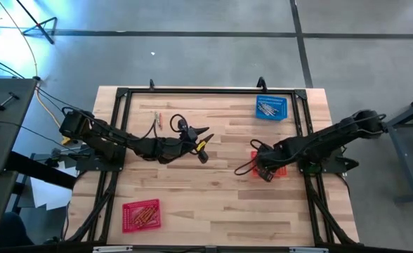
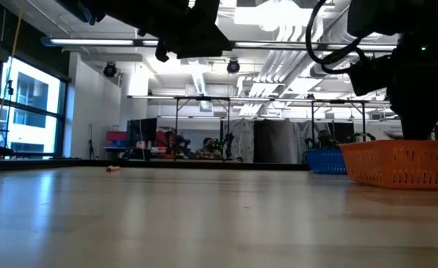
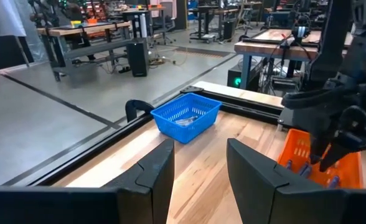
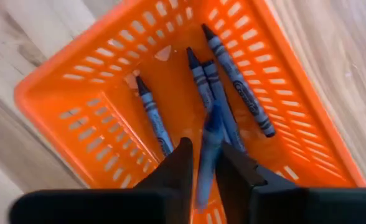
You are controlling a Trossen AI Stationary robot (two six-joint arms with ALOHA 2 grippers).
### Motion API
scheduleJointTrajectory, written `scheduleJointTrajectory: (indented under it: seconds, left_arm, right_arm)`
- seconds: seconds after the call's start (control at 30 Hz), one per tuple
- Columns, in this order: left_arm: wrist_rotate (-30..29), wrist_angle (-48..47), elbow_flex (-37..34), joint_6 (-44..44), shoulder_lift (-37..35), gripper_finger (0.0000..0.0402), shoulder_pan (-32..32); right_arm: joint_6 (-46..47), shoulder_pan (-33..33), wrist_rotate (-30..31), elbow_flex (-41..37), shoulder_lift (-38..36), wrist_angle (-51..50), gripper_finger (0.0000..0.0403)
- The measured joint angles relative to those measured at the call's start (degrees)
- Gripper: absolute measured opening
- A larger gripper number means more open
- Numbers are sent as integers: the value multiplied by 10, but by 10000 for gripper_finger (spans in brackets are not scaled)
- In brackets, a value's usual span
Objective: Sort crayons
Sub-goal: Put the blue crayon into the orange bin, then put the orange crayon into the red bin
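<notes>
I have the right gripper (image 4: pixel 203 163) hanging low over the orange basket (image 4: pixel 65 93) near the bench's right side; a blue crayon (image 4: pixel 209 144) sits between its fingers, blurred, and I cannot tell whether the fingers grip it or have just let go; I read this as the drop-off step, the gripper held inside the rim so the crayon lands among the others. Four blue crayons (image 4: pixel 236 78) lie flat on the basket floor, roughly side by side. My left gripper (image 1: pixel 201 138) waits above the middle of the bench (image 1: pixel 213 204) with its fingers (image 3: pixel 155 171) apart and nothing between them, pointed toward the blue basket (image 3: pixel 186 118) at the far right corner, which holds pale sticks I cannot make out well. A loose red crayon (image 1: pixel 159 119) and a pale stick lie on the far left of the bench, well apart from both grippers; a red basket (image 1: pixel 142 214) of red crayons sits at the near left. Sorting looks well along, those two stray pieces left.
</notes>
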Motion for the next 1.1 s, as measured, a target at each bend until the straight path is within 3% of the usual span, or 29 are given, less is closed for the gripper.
scheduleJointTrajectory:
  seconds: [0.17,0.33,0.4,0.5,0.6,0.67,0.9,1.1]
  left_arm:
    - [0,0,0,9,0,131,-1]
    - [-2,-7,0,5,0,131,-1]
    - [-2,-28,0,0,0,131,-1]
    - [-22,-81,0,-28,0,131,3]
    - [-47,-174,0,-97,0,131,12]
    - [-61,-242,0,-153,0,131,16]
    - [-90,-432,0,-351,0,131,27]
    - [-85,-484,0,-468,0,131,30]
  right_arm:
    - [-37,-7,-31,29,-1,-20,109]
    - [-61,-16,-29,98,-1,-92,135]
    - [-79,-18,0,132,-1,-102,136]
    - [-134,-19,88,178,-1,-72,134]
    - [-214,-20,173,203,-1,16,131]
    - [-272,-29,199,206,-1,84,129]
    - [-375,-92,203,206,-1,170,129]
    - [-403,-140,203,206,-1,185,129]
